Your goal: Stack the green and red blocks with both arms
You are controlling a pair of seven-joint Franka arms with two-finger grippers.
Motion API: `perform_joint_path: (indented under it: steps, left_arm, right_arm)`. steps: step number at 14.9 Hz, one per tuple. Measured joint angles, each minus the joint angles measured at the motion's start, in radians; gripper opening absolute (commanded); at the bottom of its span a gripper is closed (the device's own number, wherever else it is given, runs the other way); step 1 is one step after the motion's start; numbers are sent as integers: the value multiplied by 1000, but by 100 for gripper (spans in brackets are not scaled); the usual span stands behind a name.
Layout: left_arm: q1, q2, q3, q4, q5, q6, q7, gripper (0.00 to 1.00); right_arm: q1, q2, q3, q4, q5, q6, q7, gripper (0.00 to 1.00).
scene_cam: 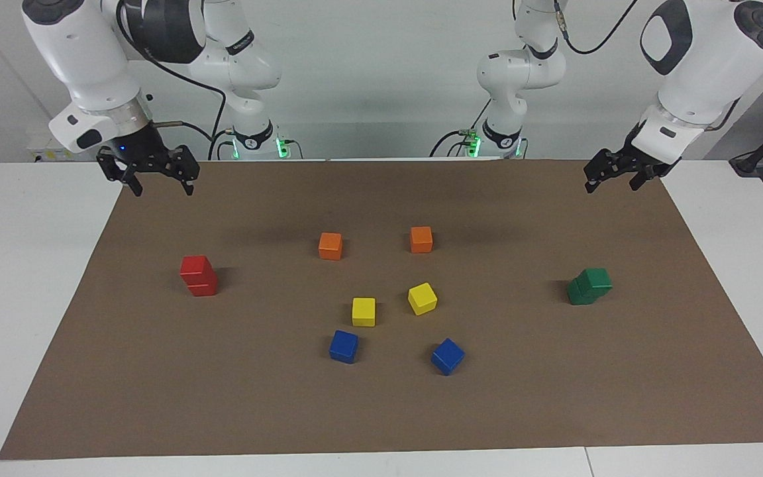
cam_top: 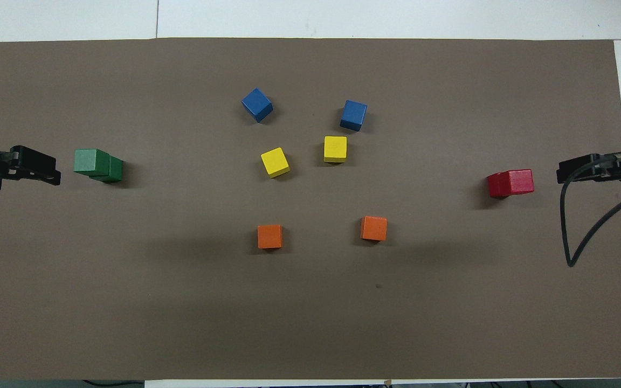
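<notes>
With both arms raised, count is ten cubes on the brown mat [scene_cam: 381, 411]: two red, two green, two orange, two yellow, two blue. Red blocks [scene_cam: 198, 275] form a two-high stack near the mat edge at the right arm's end; glossy, top cube offset slightly from the lower one. Green blocks [scene_cam: 589, 286] form a two-high stack near the mat edge at the left arm's end; dark green, top cube twisted and overhanging the lower one. Orange cubes [scene_cam: 330, 246] sit mid-mat, nearer to the robots than the yellow cubes [scene_cam: 363, 311]; blue cubes [scene_cam: 344, 346] are farthest. Right gripper [scene_cam: 159, 185] hangs over the mat edge at its end, fingers spread, holding nothing. Left gripper [scene_cam: 613, 183] hangs over the edge at its end, fingers spread, holding nothing.
</notes>
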Motion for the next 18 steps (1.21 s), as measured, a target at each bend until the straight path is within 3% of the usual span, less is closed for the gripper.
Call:
perform_joint_path:
  steps: [6, 18]
  left_arm:
    - [0, 0, 0, 0, 0, 0, 0, 100]
    - [0, 0, 0, 0, 0, 0, -1, 100]
  right_arm:
    - [0, 7, 0, 81, 12, -96, 0, 100]
    - [-1, 16, -2, 88, 14, -130, 20, 100]
